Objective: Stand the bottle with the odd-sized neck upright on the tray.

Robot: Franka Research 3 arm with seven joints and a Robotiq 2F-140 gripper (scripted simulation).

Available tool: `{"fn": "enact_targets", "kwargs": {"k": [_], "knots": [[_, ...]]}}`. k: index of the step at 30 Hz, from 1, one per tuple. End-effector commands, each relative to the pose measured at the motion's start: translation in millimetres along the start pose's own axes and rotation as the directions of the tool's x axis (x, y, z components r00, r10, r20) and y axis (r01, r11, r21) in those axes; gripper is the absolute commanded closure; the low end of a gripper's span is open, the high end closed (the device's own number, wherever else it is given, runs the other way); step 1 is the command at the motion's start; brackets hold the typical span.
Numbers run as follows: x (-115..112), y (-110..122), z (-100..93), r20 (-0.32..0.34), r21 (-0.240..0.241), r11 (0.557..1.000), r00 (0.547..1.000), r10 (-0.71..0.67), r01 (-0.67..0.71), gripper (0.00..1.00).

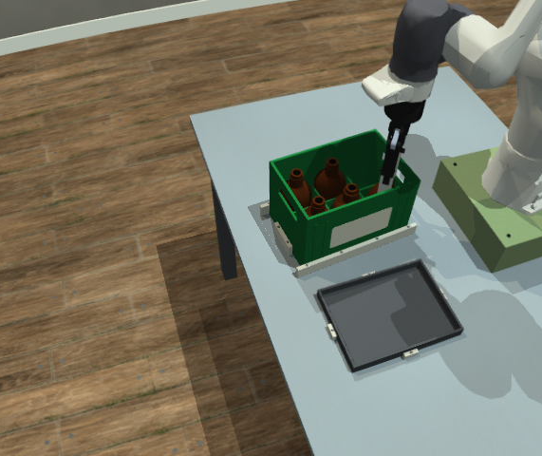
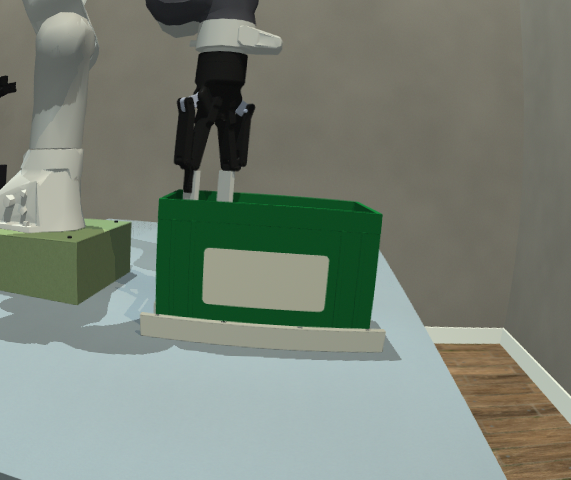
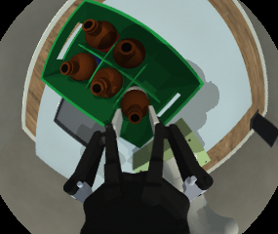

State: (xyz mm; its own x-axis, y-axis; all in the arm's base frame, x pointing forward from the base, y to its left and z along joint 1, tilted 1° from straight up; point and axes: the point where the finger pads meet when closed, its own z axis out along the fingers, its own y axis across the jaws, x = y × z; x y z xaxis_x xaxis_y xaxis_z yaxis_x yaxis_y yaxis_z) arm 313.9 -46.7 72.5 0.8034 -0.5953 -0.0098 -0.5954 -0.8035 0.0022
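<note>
The green crate (image 1: pixel 317 237) (image 2: pixel 182 217) (image 3: pixel 179 78) stands level on the table. My gripper (image 1: pixel 384 185) (image 2: pixel 207 197) (image 3: pixel 135 113) points down into its robot-side end, partly open, its fingertips below the rim. A brown bottle (image 1: pixel 374 189) (image 3: pixel 135 101) stands between the fingers; the wrist view shows gaps beside its neck. Four other brown bottles stand in the crate: one (image 1: pixel 329 182) (image 3: pixel 129 53), another (image 1: pixel 298 191) (image 3: pixel 100 34), a third (image 1: pixel 348 197) (image 3: pixel 107 82) and the last (image 1: pixel 318 204) (image 3: pixel 81 66). Neck differences are too small to tell. The dark grey tray (image 1: pixel 364 313) (image 3: pixel 75 119) lies flat, with no bottle on it.
A pale strip (image 1: pixel 356 250) (image 2: pixel 259 335) runs along the crate's tray-facing side. Small pale blocks, one here (image 1: pixel 410 353), sit around the tray. The robot's green base block (image 1: pixel 467 220) (image 2: pixel 21 263) stands beside the crate. The table edge lies beyond the crate's far end.
</note>
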Motion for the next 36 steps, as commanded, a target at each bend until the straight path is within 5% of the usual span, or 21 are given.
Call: {"fn": "enact_targets", "kwargs": {"k": [1,13,14,36], "knots": [[-0.3,0.1,0.8,0.000,0.000,1.000,1.000,-0.008,0.008,0.56],[-0.3,0.1,0.8,0.000,0.000,1.000,1.000,-0.008,0.008,0.56],[-0.3,0.1,0.8,0.000,0.000,1.000,1.000,-0.008,0.008,0.90],[-0.3,0.1,0.8,0.000,0.000,1.000,1.000,-0.008,0.008,0.90]]}}
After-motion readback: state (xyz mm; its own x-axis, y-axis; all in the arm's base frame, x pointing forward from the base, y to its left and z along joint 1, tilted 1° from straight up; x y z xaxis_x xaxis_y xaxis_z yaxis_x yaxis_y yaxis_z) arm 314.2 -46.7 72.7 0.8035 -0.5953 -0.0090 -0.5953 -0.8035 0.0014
